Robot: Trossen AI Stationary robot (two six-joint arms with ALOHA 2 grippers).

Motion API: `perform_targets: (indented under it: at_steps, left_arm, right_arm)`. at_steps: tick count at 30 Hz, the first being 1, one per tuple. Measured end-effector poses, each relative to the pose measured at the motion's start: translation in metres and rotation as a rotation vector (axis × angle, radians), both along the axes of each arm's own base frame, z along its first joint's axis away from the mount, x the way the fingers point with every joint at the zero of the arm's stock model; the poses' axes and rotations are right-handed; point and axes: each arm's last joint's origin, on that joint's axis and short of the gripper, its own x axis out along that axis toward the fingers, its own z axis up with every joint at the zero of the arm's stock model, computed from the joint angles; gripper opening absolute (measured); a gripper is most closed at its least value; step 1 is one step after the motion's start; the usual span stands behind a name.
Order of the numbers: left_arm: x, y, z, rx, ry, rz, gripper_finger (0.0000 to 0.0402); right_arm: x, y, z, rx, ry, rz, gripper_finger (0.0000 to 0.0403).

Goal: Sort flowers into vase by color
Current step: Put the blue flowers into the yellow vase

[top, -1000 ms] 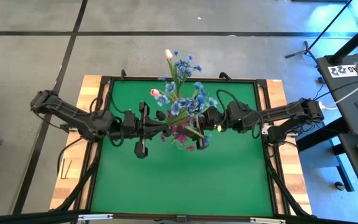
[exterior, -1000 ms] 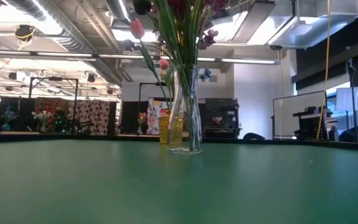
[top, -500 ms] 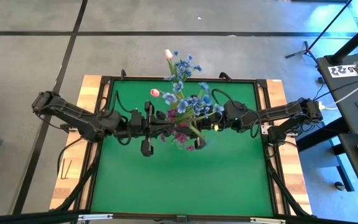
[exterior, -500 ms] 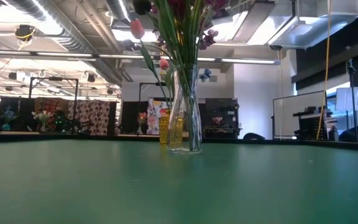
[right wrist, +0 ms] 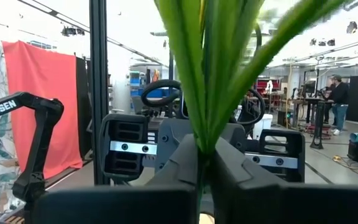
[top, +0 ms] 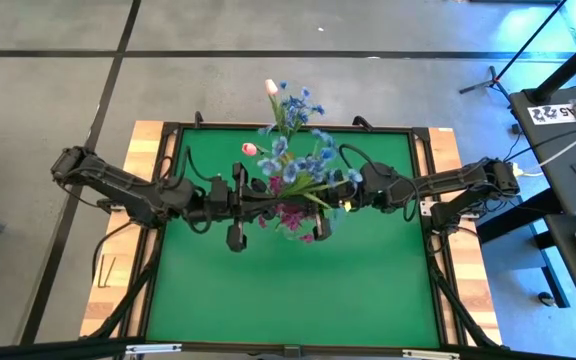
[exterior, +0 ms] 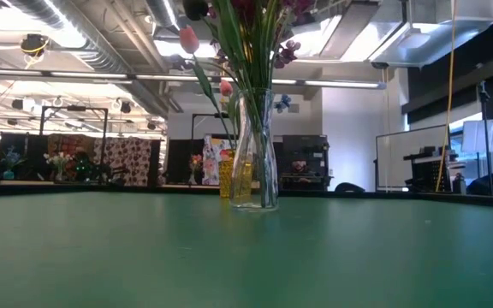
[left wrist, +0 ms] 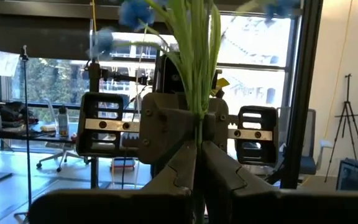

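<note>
Blue flower stems (left wrist: 197,81) pinched between both end effectors above vase (exterior: 255,154).

A grey concrete floor (top: 58,60) crossed by dark seams surrounds the green-topped table (top: 368,290). Beside it stands a black desk (top: 568,150). Ceiling ducts (exterior: 84,34) run overhead, large windows (left wrist: 55,81) admit daylight, and a red curtain (right wrist: 42,112) hangs nearby.

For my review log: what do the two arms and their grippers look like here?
Both are dark, jointed arms with black cables looping off them. The left gripper and right gripper each end in two dark angular fingers. Each wrist view shows the opposite gripper's boxy dark housing with silver, screw-dotted plates.
</note>
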Motion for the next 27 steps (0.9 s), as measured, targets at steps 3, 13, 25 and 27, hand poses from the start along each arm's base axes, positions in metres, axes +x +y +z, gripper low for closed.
perform_targets:
  at_steps: [3, 13, 25, 27]
  left_arm:
    - [0.000, 0.000, 0.000, -0.001, 0.006, 0.013, 0.0019]
    - [-0.008, -0.002, 0.002, -0.011, 0.032, 0.083, 0.0089]
    - [-0.044, 0.012, 0.021, -0.030, 0.062, 0.172, 0.0128]
    - [-0.047, 0.013, 0.023, -0.031, 0.060, 0.173, 0.0128]
  right_arm:
    - [0.000, 0.000, 0.000, -0.007, 0.004, 0.007, 0.0012]
    - [-0.013, -0.002, 0.007, -0.057, 0.063, -0.028, 0.0016]
    - [-0.065, -0.015, 0.043, -0.109, 0.084, -0.157, 0.0022]
    - [-0.071, -0.016, 0.049, -0.106, 0.057, -0.153, 0.0016]
